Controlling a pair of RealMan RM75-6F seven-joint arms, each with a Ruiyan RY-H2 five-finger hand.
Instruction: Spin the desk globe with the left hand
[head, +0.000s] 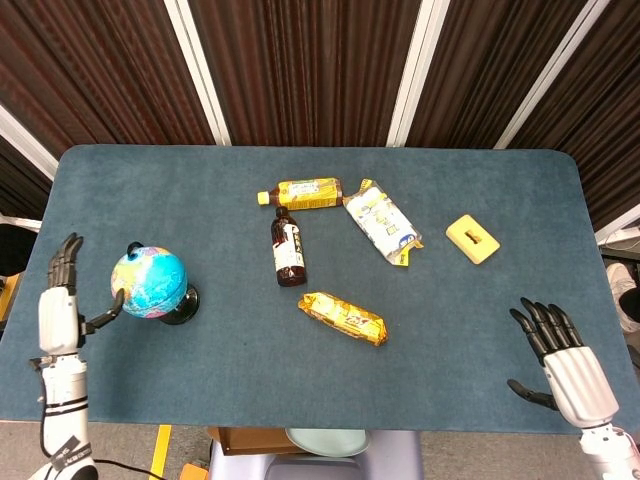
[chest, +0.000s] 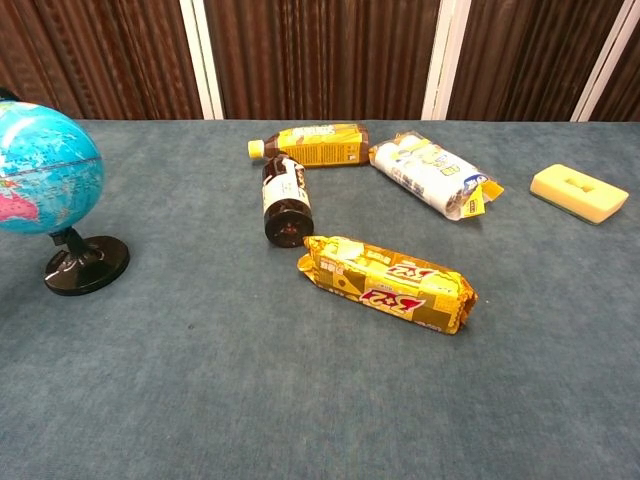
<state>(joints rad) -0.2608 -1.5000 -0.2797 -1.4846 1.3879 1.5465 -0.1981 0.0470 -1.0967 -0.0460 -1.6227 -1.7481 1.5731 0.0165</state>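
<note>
The desk globe (head: 150, 283), blue on a black round base, stands at the table's left side; the chest view shows the globe (chest: 45, 168) at its left edge, leaning left on its stand. My left hand (head: 58, 312) is upright just left of the globe, its fingers straight and close together, holding nothing. Its thumb reaches right to the globe's left side and seems to touch it. My right hand (head: 567, 366) hovers open at the table's front right corner, far from the globe. Neither hand shows in the chest view.
In the middle of the blue table (head: 470, 320) lie a yellow bottle (head: 300, 193), a dark bottle (head: 288, 248), a white-and-yellow packet (head: 380, 222) and a yellow snack bar (head: 342, 317). A yellow block (head: 472, 239) sits at the right.
</note>
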